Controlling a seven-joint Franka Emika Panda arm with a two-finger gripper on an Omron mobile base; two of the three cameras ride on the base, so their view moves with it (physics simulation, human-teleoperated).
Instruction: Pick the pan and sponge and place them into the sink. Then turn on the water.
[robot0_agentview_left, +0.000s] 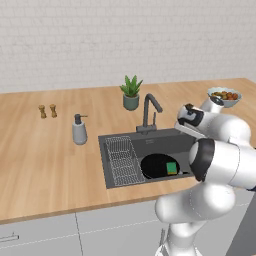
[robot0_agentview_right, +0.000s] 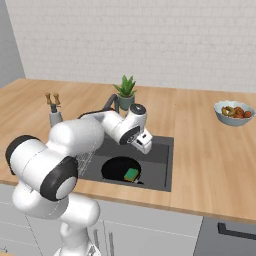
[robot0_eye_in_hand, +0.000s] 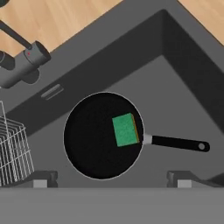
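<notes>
Far to the left on the wooden counter (robot0_agentview_left: 40, 150) stand two small brown shakers (robot0_agentview_left: 48, 111), side by side, and nearer the basin a grey soap dispenser (robot0_agentview_left: 79, 130) with a dark pump. Next comes the sink (robot0_agentview_left: 106, 165), a dark grey recess set into the wood, with a wire rack (robot0_agentview_left: 122, 160) filling its left part. Behind the basin rises the dark gooseneck faucet (robot0_agentview_left: 149, 112), and behind that, a little to the left, sits a small potted plant (robot0_agentview_left: 131, 93) with spiky green leaves. On the floor of the basin, just right of the rack, lies the pan (robot0_eye_in_hand: 103, 135), round and black, with its straight handle (robot0_eye_in_hand: 177, 142) reaching away toward the far side wall. The sponge (robot0_eye_in_hand: 125, 130) rests inside the pan, green face up with a yellow-brown edge showing, lying near the rim where the handle joins. No stream runs from the faucet spout. The white arm reaches across the right half of the basin, and the gripper (robot0_eye_in_hand: 111, 178) hangs above the pan and sponge, touching neither; its two dark tips (robot0_eye_in_hand: 40, 179) stand spread wide, one at each side of the hand view, with nothing between them. Further right, well apart from the sink and toward the back of the counter, a grey bowl (robot0_agentview_right: 234, 113) holds round brown and orange food.
</notes>
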